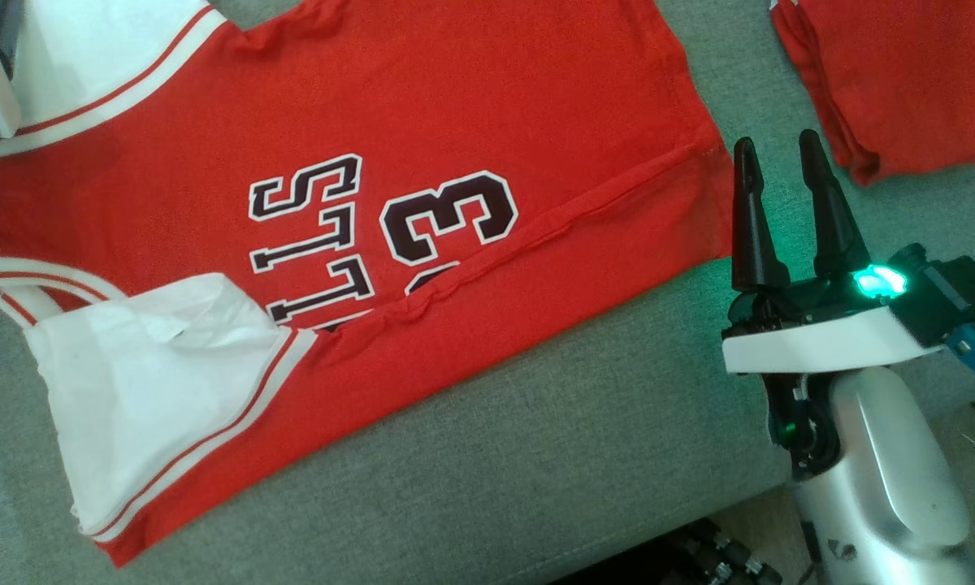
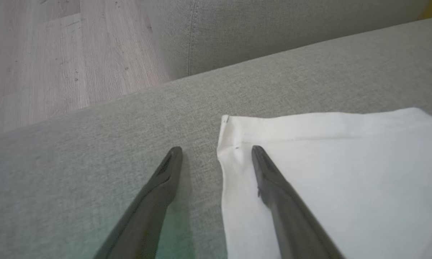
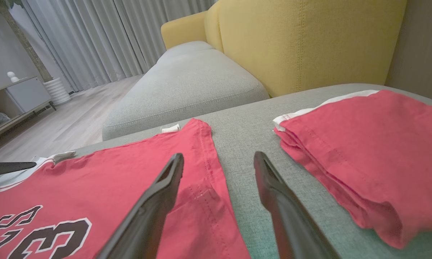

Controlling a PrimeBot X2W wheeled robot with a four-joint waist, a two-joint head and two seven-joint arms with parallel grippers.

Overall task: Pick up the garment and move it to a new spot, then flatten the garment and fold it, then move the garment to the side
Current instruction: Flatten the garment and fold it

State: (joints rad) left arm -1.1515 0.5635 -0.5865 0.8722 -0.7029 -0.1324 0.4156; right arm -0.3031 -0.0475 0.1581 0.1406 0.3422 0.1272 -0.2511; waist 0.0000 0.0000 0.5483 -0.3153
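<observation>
The garment (image 1: 455, 106) is a red jersey with white sleeves and dark lettering. It lies spread on the grey sofa cushion (image 1: 585, 431), with a long crease near its lower side. My right gripper (image 1: 777, 146) is open just off the jersey's hem. In the right wrist view, that gripper (image 3: 219, 155) hovers over the hem corner of the jersey (image 3: 93, 187) with nothing between its fingers. My left gripper (image 2: 216, 149) is open over the corner of a white sleeve (image 2: 345, 172); one finger is above the sleeve and the other above bare cushion.
A second red garment (image 1: 902, 73), folded, lies on the cushion to the right of my right gripper. A yellow sofa back (image 3: 302, 39) rises behind. Wooden floor (image 2: 39, 54) lies beyond the cushion's edge. The cushion's front edge (image 1: 617, 544) runs along the bottom of the head view.
</observation>
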